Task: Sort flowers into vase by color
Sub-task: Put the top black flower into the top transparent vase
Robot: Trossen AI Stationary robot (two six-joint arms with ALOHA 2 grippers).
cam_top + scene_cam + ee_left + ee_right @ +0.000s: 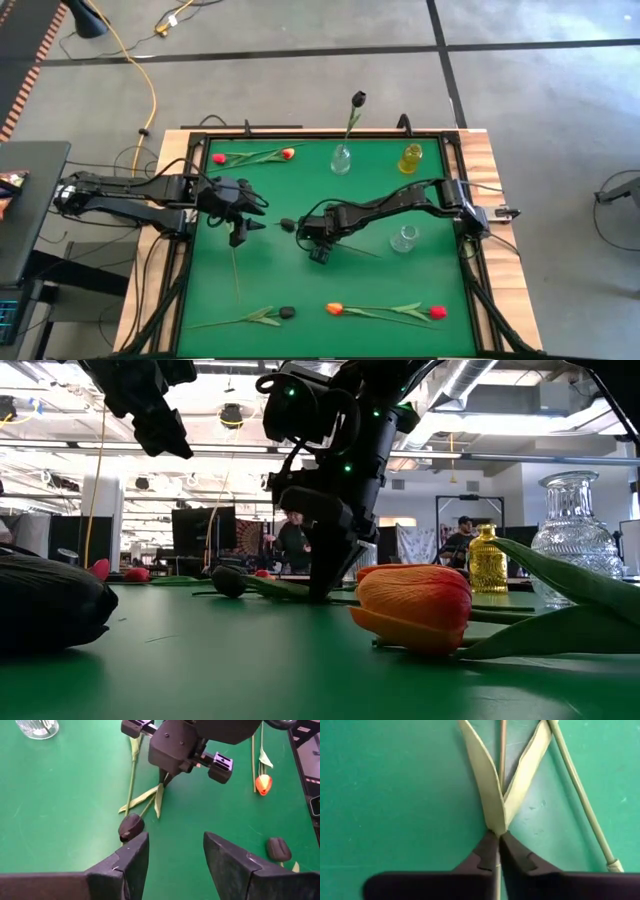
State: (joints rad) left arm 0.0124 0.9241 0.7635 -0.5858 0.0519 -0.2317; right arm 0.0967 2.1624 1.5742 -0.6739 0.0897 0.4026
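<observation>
A near-black tulip [287, 224] lies on the green mat mid-table; its head [131, 826] rests on the mat and its stem runs under my right gripper [315, 238], which is shut on it. My left gripper [175, 860] hovers open just left of the head, above the mat, touching nothing. A clear vase [341, 160] at the far side holds one near-black tulip [358, 98]. A yellow vase [410, 158] and a second clear vase [404, 238] stand apart from both grippers. My right gripper [498, 845] pinches the near-black tulip's stem between its two fingers at the point where the two pale leaves branch off [497, 827]. The fingers come from above, pointing down [320, 575]. The flower lies flat on the mat.
A red and an orange tulip lie at the far left. A near-black [287, 313], an orange [334, 308] and a red tulip [437, 312] lie along the near edge. A bare stem [580, 795] lies beside the held one, another [235, 270] below my left gripper.
</observation>
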